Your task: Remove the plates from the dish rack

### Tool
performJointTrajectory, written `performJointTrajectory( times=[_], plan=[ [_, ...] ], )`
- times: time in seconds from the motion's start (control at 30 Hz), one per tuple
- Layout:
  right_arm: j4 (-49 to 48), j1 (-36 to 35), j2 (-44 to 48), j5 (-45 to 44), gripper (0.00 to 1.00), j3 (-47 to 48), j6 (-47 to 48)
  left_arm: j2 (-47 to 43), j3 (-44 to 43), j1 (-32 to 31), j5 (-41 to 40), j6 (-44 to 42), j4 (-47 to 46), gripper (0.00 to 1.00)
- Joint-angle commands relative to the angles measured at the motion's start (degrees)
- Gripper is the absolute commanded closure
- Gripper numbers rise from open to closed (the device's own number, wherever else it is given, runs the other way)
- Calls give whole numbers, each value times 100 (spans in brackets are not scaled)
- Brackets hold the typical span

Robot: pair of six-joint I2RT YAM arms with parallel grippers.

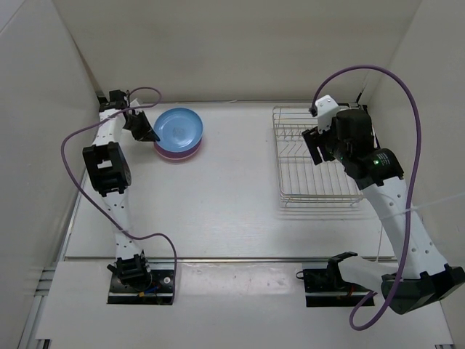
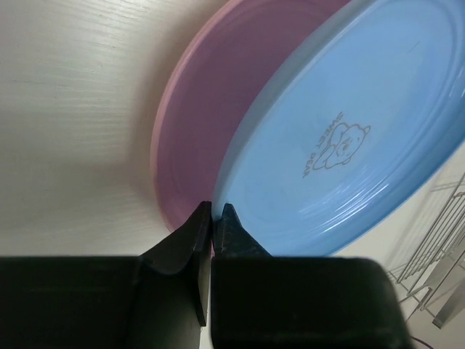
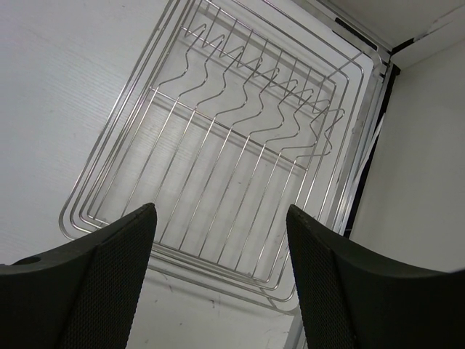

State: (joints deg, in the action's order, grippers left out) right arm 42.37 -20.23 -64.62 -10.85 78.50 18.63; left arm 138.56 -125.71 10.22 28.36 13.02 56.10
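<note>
The light blue plate (image 1: 179,126) lies on top of the pink plate (image 1: 176,154) on the table at the back left. My left gripper (image 1: 147,134) is at the stack's left edge. In the left wrist view my left gripper (image 2: 216,211) is shut on the rim of the blue plate (image 2: 349,131), with the pink plate (image 2: 207,109) under it. The dish rack (image 1: 316,156) stands at the back right and holds no plates. My right gripper (image 1: 317,145) hovers over the rack's left part. In the right wrist view my right gripper (image 3: 220,214) is open and empty above the rack (image 3: 232,145).
White walls close in the table on the left, back and right. A purple cable (image 1: 407,109) arcs over the right arm. The raised front ledge (image 1: 232,259) carries both arm bases.
</note>
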Motion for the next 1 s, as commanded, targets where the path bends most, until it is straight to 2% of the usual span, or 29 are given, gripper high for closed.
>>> performJointTrajectory(
  times=[0.0, 0.47, 0.57, 0.97],
  plan=[
    [-62, 19, 20, 110, 24, 210, -18, -251, -191, 42, 240, 34, -55, 90],
    [-9, 19, 178, 224, 24, 157, -70, -137, -112, 94, 82, -18, 50, 90],
    [-9, 19, 230, 277, 24, 157, -70, -136, 3, 94, 82, -18, 51, 81],
    [43, 72, 397, 338, 23, 104, -123, -75, 64, -63, 82, -71, 103, 81]
  ],
)
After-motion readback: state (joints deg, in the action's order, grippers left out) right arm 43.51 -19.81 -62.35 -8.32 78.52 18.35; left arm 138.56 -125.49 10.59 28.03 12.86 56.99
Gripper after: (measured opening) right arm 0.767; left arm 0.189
